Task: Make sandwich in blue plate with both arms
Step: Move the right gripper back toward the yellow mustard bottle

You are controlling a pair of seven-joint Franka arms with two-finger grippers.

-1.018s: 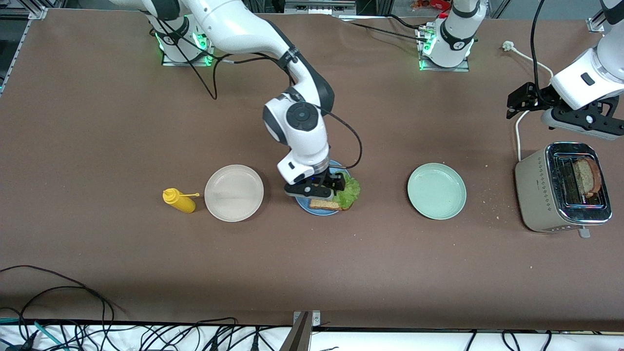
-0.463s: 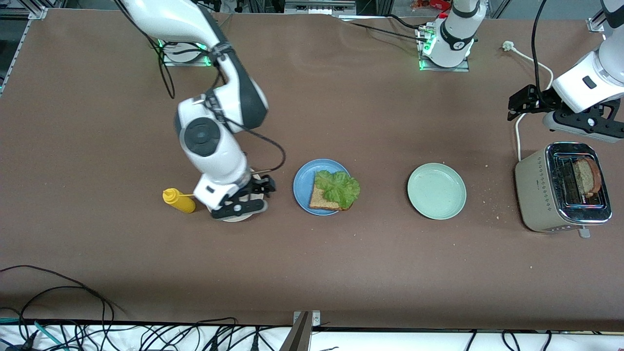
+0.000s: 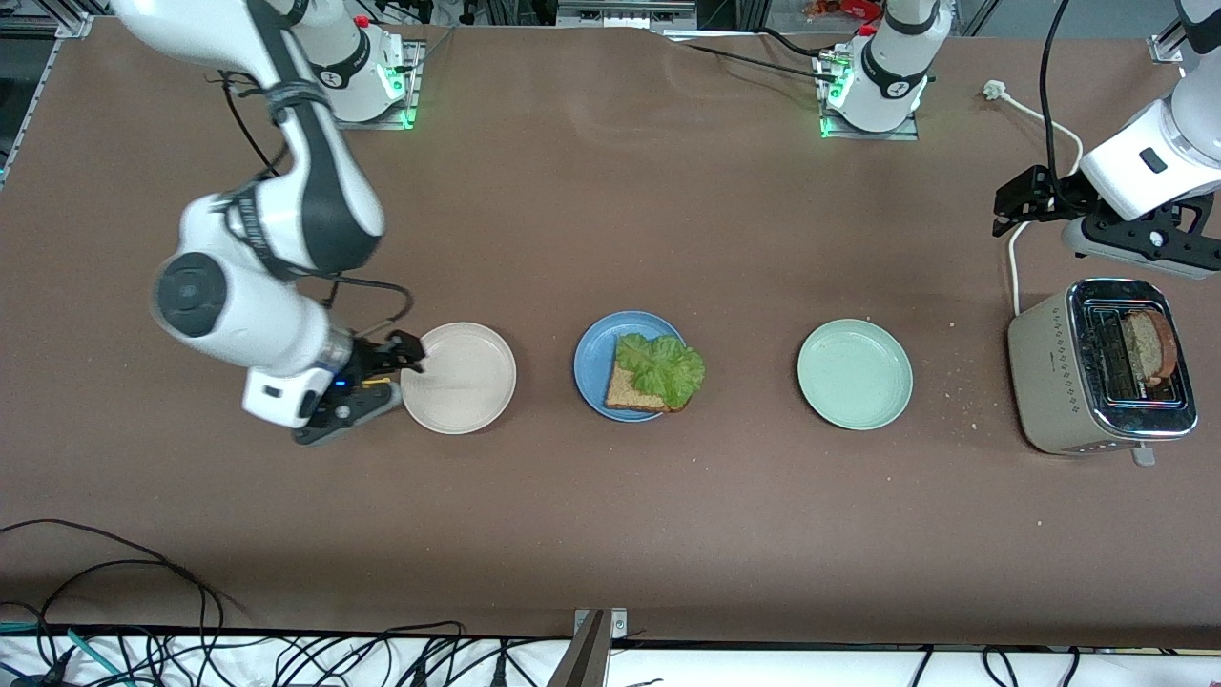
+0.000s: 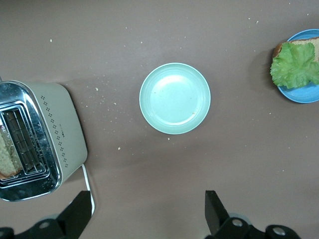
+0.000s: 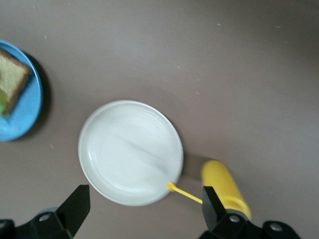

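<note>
So the right gripper (image 3: 367,386) just swung off the blue plate (image 3: 591,358) at frame center and now hangs empty, jaws wide, over the yellow bottle (image 5: 227,186) at mid-left. That leaves ruffled lettuce (image 3: 660,367) on one grainy square bread slice (image 3: 630,391), still untopped. The left gripper (image 3: 1078,215) waits wide open at upper right above the shiny toaster (image 3: 1049,382), where the second slice (image 3: 1148,345) sits.

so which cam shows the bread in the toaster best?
Front view: the bread slice stands in one slot of the toaster, its face and crust clear. The left wrist view catches only a sliver of it at the picture's edge. The right wrist view shows no toaster, only plates and a yellow bottle.
</note>
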